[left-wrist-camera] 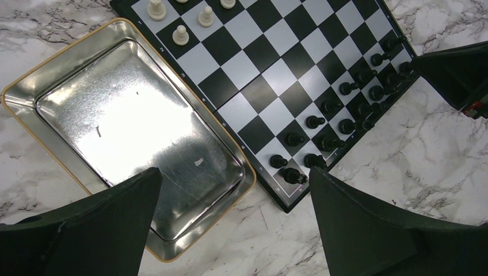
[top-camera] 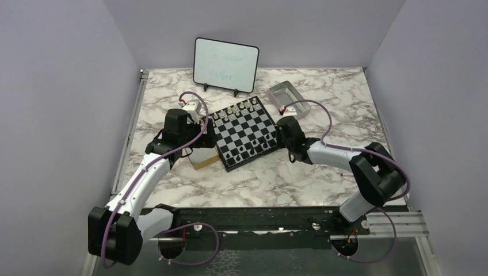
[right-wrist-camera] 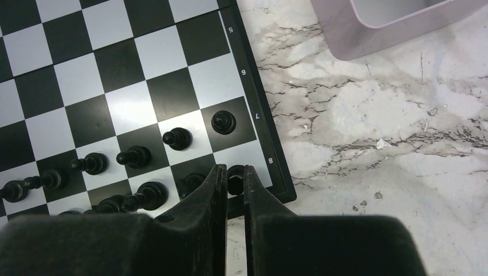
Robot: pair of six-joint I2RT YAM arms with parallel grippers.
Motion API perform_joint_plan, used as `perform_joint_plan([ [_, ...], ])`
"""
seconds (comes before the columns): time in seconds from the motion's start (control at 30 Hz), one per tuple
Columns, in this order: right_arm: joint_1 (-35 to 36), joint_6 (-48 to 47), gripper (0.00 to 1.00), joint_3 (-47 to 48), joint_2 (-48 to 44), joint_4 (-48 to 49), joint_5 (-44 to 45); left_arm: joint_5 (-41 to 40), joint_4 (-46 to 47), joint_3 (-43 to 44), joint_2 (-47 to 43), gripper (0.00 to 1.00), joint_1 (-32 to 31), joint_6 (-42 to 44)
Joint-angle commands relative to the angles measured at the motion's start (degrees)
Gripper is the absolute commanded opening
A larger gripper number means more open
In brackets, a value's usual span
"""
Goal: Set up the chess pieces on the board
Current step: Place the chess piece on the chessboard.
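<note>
The board [top-camera: 247,123] lies in the middle of the table, turned at an angle. Black chess pieces [top-camera: 247,150] stand in two rows along its near edge, and they also show in the left wrist view [left-wrist-camera: 314,122] and the right wrist view [right-wrist-camera: 178,138]. My right gripper [top-camera: 280,133] is at the board's near right corner. It is shut on a black chess piece [right-wrist-camera: 235,179] over the corner square by the 8 mark. My left gripper [left-wrist-camera: 233,172] is open and empty, above the board's left edge and a metal tin.
A shiny metal tin with a tan rim [left-wrist-camera: 132,126] lies against the board's left side. Pale chess figures [left-wrist-camera: 180,34] stand along the board's far edge. A grey tray [top-camera: 286,95] sits at the back right and a small whiteboard [top-camera: 225,65] at the back.
</note>
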Motion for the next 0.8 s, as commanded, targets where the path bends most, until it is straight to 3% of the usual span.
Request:
perform_joint_plan([
  [0.0, 0.0, -0.2, 0.14, 1.2, 2.0, 0.9, 2.4, -1.2, 0.1, -0.6, -1.1, 0.99, 0.0, -0.3],
  [0.4, 0.0, 0.4, 0.22, 3.5, 3.8, -2.3, 1.8, -1.3, 0.1, -0.7, -1.5, 0.99, 0.0, -0.2],
  [0.77, 0.0, 0.8, 0.21, 5.2, 4.0, -6.2, 2.4, -1.4, 0.1, -0.7, -1.5, 0.99, 0.0, -0.2],
])
